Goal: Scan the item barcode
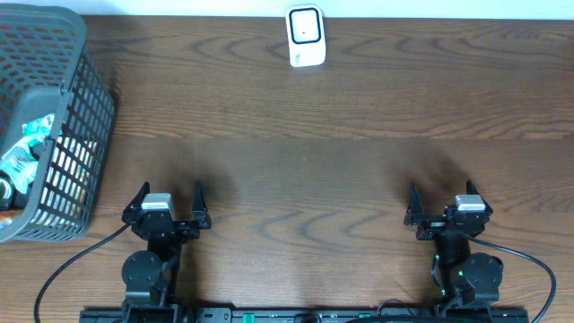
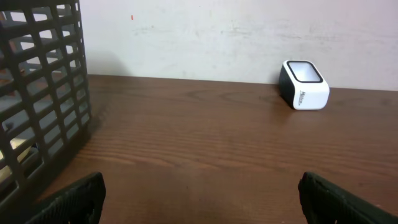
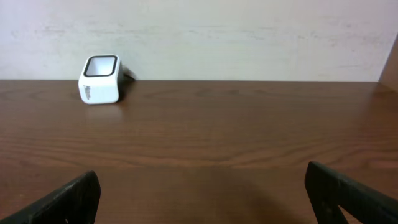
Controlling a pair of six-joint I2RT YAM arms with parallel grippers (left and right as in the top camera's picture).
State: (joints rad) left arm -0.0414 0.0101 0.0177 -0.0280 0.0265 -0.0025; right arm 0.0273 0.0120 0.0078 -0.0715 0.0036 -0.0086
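"Taking the overhead view as a clock face, where do the parts lie?" the student asks.

"The white barcode scanner (image 1: 305,37) stands at 12 o'clock, at the far edge of the wooden table (image 1: 314,144), with its dark-framed window on top. The dark grey mesh basket (image 1: 85,135) occupies 9 to 10 o'clock. The left gripper (image 1: 170,190) is at 7 o'clock and the right gripper (image 1: 441,192) at 5 o'clock. Both are well apart from scanner and basket."

"And the items to be scanned?"

"Inside the basket. Crinkled packets (image 1: 25,148), white and teal, lie toward its 9 o'clock side. They are too small here for a barcode to be made out."

"What state are the end effectors in?"

"Each has its jaws spread wide, with only bare table between them, and neither has hold of anything. In each wrist view the two dark fingertips (image 2: 74,200) sit at the lower corners. The scanner appears beyond them, toward 1 o'clock for the left wrist and toward 11 o'clock for the right."
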